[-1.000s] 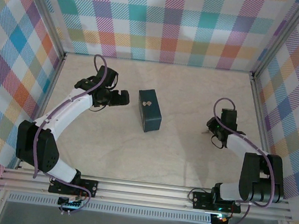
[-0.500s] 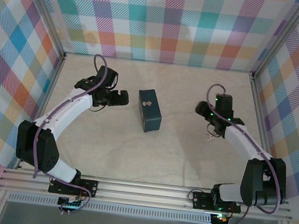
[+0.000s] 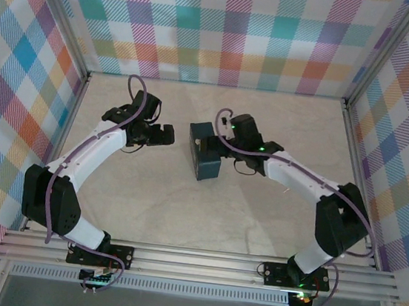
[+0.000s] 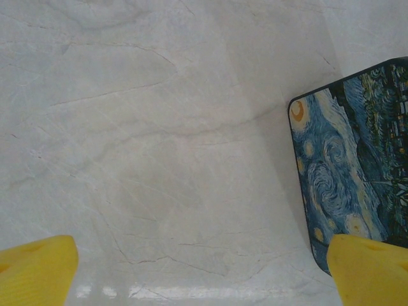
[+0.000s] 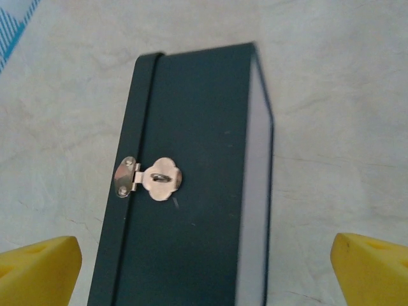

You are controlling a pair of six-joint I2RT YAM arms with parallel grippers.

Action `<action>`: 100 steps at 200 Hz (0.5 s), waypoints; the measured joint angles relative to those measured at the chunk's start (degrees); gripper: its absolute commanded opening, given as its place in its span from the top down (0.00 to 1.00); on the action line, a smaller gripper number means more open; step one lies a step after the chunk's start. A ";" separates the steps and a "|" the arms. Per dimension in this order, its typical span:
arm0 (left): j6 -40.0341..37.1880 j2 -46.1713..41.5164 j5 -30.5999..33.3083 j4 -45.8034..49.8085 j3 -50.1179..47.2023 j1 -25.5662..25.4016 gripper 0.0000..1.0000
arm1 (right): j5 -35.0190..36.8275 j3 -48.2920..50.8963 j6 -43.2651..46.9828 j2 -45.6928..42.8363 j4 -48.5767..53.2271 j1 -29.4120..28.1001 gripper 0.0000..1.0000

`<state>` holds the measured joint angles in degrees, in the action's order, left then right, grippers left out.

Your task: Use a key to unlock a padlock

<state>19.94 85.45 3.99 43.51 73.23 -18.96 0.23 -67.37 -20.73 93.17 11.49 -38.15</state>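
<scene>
From above, the left gripper (image 3: pixel 165 135) is hovering left of the central blue box (image 3: pixel 207 161), and the right gripper (image 3: pixel 221 130) is hanging over its middle. Left wrist: jaws are gaping wide, with the box at the right edge. Right wrist: jaws are gaping wide above the latch (image 5: pixel 150 178). I cannot tell where the padlock is.

Matt dark box (image 5: pixel 191 115) with shiny metal clasp (image 5: pixel 160 179); glossy marble-look table (image 4: pixel 159 127).

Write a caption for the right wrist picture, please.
The right tool, open, hangs over a dark box with a silver clasp on a pale table.
</scene>
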 measured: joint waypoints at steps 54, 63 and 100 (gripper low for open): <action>-0.04 -0.02 0.09 0.35 0.00 0.00 0.00 | 3.63 -4.35 2.23 7.19 3.23 -4.24 0.00; -0.09 -0.02 0.17 0.50 0.00 0.00 0.00 | 4.11 -4.42 2.16 7.69 3.28 -4.55 0.04; -0.52 -0.13 0.28 1.51 0.00 0.00 0.00 | 4.57 -3.15 -1.18 8.24 1.01 -4.55 0.26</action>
<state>19.42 85.32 4.27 45.01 73.23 -18.96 4.80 -70.52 -21.91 101.41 12.49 -42.70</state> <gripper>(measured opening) 0.998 0.781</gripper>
